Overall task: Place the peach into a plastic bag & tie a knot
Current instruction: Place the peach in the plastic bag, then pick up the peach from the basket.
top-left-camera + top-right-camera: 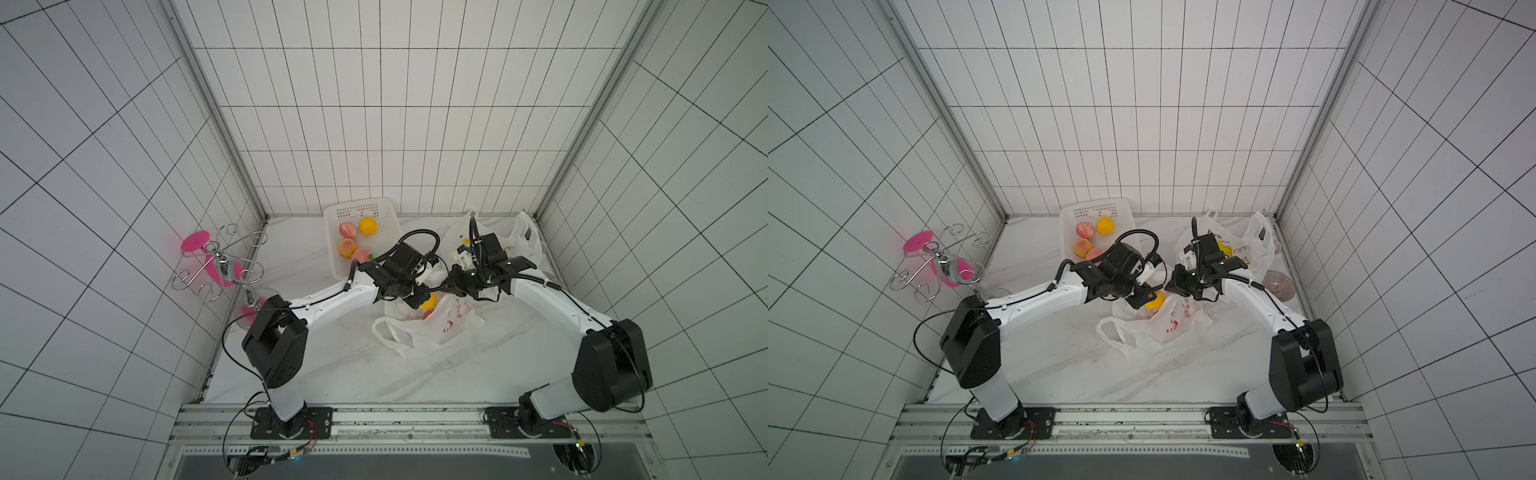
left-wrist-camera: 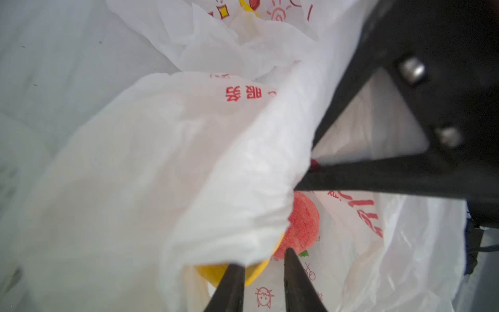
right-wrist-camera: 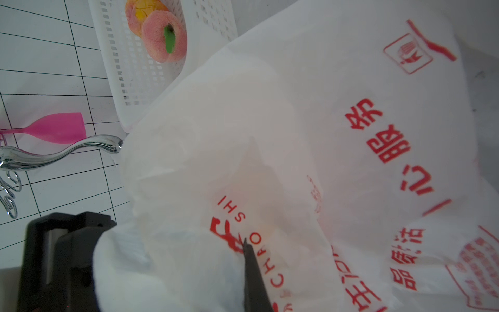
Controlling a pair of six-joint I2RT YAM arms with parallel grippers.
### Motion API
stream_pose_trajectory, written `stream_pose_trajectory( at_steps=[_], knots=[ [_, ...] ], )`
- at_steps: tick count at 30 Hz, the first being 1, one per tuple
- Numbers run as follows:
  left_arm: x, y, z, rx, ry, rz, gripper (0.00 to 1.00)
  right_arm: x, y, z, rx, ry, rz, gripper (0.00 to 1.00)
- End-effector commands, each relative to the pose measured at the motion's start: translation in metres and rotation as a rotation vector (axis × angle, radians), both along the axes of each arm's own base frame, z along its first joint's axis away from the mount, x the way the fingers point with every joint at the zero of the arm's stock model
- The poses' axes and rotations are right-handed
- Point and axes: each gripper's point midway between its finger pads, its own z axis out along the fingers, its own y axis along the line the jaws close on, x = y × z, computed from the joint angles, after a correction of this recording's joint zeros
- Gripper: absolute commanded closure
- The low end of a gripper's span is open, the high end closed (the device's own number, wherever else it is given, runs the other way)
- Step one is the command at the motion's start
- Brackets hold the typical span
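Note:
A white plastic bag (image 1: 449, 328) (image 1: 1179, 328) with red print lies mid-table, its mouth lifted. Inside it, the left wrist view shows a pink peach (image 2: 303, 224) and a yellow fruit (image 2: 253, 272) (image 1: 429, 301). My left gripper (image 2: 262, 258) (image 1: 419, 297) reaches into the bag's mouth, its jaws a narrow gap apart. The yellow fruit's edge and the bag's printed floor show between them, and the bag's film drapes over one fingertip (image 2: 235, 270). My right gripper (image 3: 247, 243) (image 1: 451, 277) is shut on the plastic bag's rim and holds it up opposite the left one.
A white basket (image 1: 361, 208) at the back holds three peaches (image 1: 348, 228) and an orange (image 1: 368, 226). A second plastic bag (image 1: 523, 237) sits back right, near a glass bowl (image 1: 1278, 284). A metal rack (image 1: 220, 262) with a pink glass (image 3: 59, 131) stands left.

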Motion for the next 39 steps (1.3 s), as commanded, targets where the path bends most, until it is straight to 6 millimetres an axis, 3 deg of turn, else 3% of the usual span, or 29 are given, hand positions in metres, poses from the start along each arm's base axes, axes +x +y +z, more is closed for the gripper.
stream_pose_trajectory(
  at_steps=[1,4,6,11,14,16,19,25,28,33,39],
  knots=[
    [0.019,0.002,0.063,-0.107,-0.158,0.057,0.67,0.014,0.007,0.026,0.040,-0.058,-0.005,1.00],
    [0.001,0.003,0.084,-0.194,-0.165,0.015,0.60,0.014,0.006,0.028,0.044,-0.063,-0.006,1.00],
    [-0.008,0.013,0.088,-0.199,-0.164,0.019,0.59,0.014,0.007,0.030,0.051,-0.061,-0.005,1.00],
    [-0.008,0.070,0.089,-0.151,-0.188,0.192,0.53,0.014,0.006,0.033,0.056,-0.072,-0.008,1.00],
    [0.011,0.116,0.089,-0.142,-0.181,0.356,0.41,0.014,0.006,0.032,0.059,-0.068,-0.007,1.00],
    [0.035,0.149,0.082,-0.096,-0.190,0.491,0.34,0.014,0.007,0.031,0.065,-0.064,-0.009,1.00],
    [0.073,0.178,0.063,0.025,-0.208,0.618,0.27,0.015,0.007,0.029,0.070,-0.061,-0.013,1.00],
    [0.149,0.197,0.013,0.263,-0.152,0.710,0.17,0.014,0.008,0.030,0.074,-0.063,-0.006,1.00],
    [0.171,0.207,-0.012,0.367,-0.070,0.742,0.17,0.013,0.008,0.031,0.073,-0.066,-0.006,1.00],
    [0.189,0.203,-0.046,0.403,-0.018,0.740,0.17,0.015,0.008,0.028,0.071,-0.060,-0.004,1.00],
    [0.189,0.195,-0.078,0.404,0.047,0.710,0.18,0.017,0.007,0.029,0.067,-0.066,-0.009,1.00]
  ],
)
